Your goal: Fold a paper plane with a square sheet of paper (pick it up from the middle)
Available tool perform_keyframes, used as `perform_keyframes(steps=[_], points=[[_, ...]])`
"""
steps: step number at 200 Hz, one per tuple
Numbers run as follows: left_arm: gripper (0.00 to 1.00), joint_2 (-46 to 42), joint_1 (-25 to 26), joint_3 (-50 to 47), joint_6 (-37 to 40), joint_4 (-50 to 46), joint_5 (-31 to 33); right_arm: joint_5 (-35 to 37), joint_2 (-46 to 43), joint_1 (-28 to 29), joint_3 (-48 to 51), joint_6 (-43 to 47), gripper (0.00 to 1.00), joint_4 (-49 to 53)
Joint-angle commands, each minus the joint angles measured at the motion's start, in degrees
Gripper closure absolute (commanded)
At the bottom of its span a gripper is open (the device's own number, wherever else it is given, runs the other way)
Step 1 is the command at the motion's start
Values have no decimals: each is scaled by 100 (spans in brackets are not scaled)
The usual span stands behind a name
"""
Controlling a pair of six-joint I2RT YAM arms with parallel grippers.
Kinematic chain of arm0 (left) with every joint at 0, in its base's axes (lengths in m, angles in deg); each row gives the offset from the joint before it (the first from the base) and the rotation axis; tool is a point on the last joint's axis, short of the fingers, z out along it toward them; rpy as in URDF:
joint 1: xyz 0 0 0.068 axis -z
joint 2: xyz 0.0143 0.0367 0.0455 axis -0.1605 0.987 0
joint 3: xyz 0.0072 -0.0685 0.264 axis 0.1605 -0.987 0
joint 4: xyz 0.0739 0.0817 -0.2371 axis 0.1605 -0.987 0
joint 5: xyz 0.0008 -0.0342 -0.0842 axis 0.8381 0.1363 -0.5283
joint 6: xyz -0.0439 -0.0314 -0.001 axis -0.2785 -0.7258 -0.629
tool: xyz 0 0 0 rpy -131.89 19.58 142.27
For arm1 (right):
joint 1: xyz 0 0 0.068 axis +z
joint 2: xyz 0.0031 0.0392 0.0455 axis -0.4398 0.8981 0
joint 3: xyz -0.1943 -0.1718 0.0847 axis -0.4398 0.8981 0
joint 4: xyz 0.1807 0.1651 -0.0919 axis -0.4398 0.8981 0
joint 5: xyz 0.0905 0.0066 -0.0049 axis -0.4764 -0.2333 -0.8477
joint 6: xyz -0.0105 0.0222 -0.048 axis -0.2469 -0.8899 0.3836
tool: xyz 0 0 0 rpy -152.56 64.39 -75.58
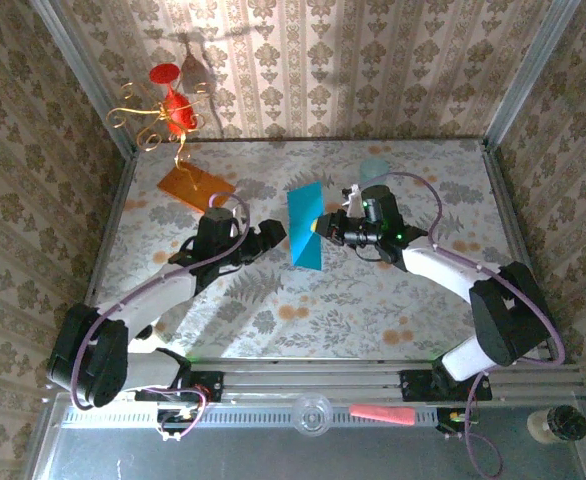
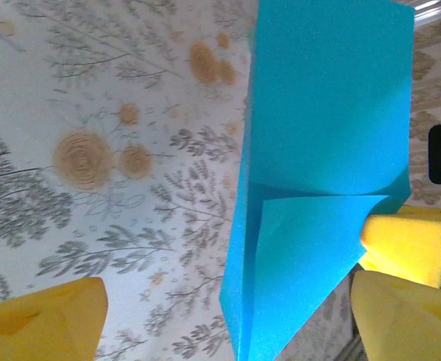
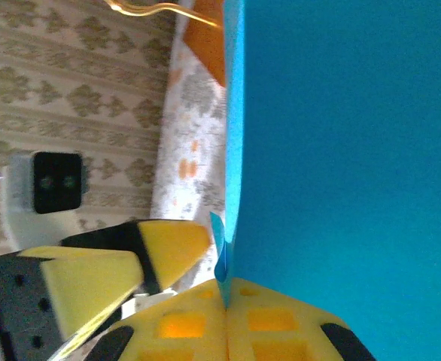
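Observation:
The square sheet of paper (image 1: 304, 226) is teal-blue and stands on edge above the middle of the table, partly folded. A slanted flap lies over its lower half in the left wrist view (image 2: 318, 150). My right gripper (image 1: 319, 228) is shut on the sheet's right edge, and its yellow pads (image 3: 226, 301) pinch a small curled corner of the paper (image 3: 341, 173). My left gripper (image 1: 273, 235) is open on the sheet's left side. Its yellow fingers (image 2: 47, 323) stand wide apart, with the paper's lower edge between them untouched.
An orange slab (image 1: 195, 186) lies at the back left. Behind it stands a red and gold wire ornament (image 1: 168, 110). A pale mint cup (image 1: 374, 167) is behind the right gripper. Patterned walls close in three sides. A pink strip (image 1: 383, 415) lies on the near rail.

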Motion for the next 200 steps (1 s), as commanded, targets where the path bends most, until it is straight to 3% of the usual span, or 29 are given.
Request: perform_keyframes(steps=[1, 38, 80, 146, 200], points=[[10, -55, 86, -179, -98, 958, -322, -503, -199, -1, -198, -64, 91, -481], [6, -19, 175, -121, -17, 1223, -322, -706, -322, -14, -214, -391, 91, -777], [9, 149, 301, -87, -151, 1941, -658, -778, -405, -20, -197, -534, 91, -874], [45, -35, 285, -385, -25, 2715, -416, -762, -411, -93, -110, -708, 90, -937], [62, -76, 226, -411, -1, 2641, -316, -736, -386, -118, -46, -734, 90, -920]])
